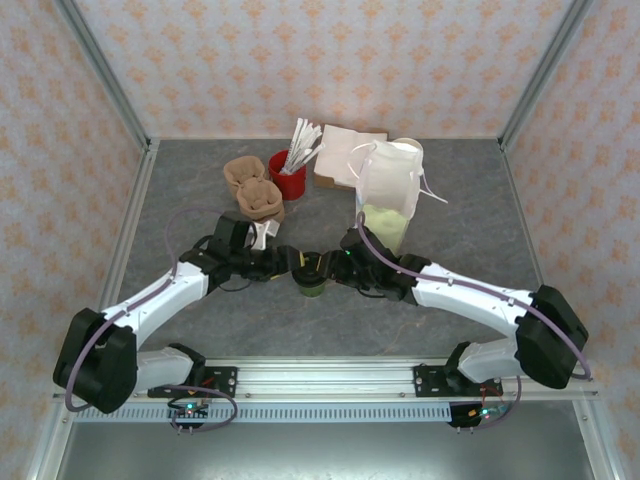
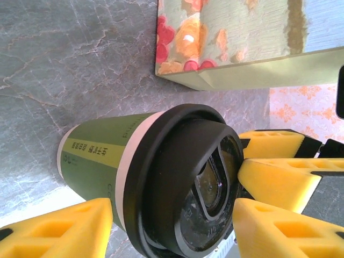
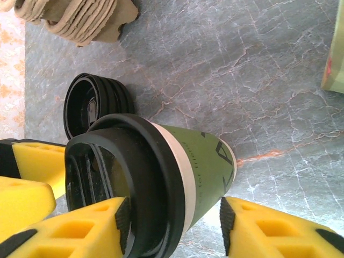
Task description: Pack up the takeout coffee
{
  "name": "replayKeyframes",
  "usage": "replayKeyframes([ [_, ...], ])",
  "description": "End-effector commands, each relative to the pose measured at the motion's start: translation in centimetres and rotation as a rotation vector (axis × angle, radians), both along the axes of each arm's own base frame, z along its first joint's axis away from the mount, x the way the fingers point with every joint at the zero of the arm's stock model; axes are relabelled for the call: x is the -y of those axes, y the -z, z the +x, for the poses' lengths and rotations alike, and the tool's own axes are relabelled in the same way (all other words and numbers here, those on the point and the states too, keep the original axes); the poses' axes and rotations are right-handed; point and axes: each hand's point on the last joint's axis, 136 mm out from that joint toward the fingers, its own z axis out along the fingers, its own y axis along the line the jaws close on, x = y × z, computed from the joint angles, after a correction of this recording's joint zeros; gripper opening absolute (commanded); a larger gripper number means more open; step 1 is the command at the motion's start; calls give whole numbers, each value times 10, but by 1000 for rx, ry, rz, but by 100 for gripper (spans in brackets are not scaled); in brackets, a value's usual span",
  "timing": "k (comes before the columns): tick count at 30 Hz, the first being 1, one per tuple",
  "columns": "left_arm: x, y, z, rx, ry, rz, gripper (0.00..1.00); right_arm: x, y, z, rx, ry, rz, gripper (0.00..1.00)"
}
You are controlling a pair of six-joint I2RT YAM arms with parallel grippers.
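while left end effector (image 2: 172, 228) and right end effector (image 3: 173, 220) straddle the takeout coffee (image 2: 107, 156), grips are unclear.

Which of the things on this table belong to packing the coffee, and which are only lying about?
For the job:
- lidded coffee cup
- takeaway bag, probably where the cup goes

Lying about:
- spare black lids
- brown cup carriers
- red cup of white sticks
- stack of white napkins
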Motion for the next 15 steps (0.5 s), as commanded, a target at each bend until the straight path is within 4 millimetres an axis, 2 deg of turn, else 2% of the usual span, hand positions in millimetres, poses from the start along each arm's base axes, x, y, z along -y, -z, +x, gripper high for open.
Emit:
replayKeyframes([
  [1, -1, -1, 3, 21, 15, 42, 61, 6, 2, 9, -1, 47, -36, 47],
  [15, -3, 24, 3, -19, 27, 90, 57, 8, 9, 8, -27, 49, -50, 44],
])
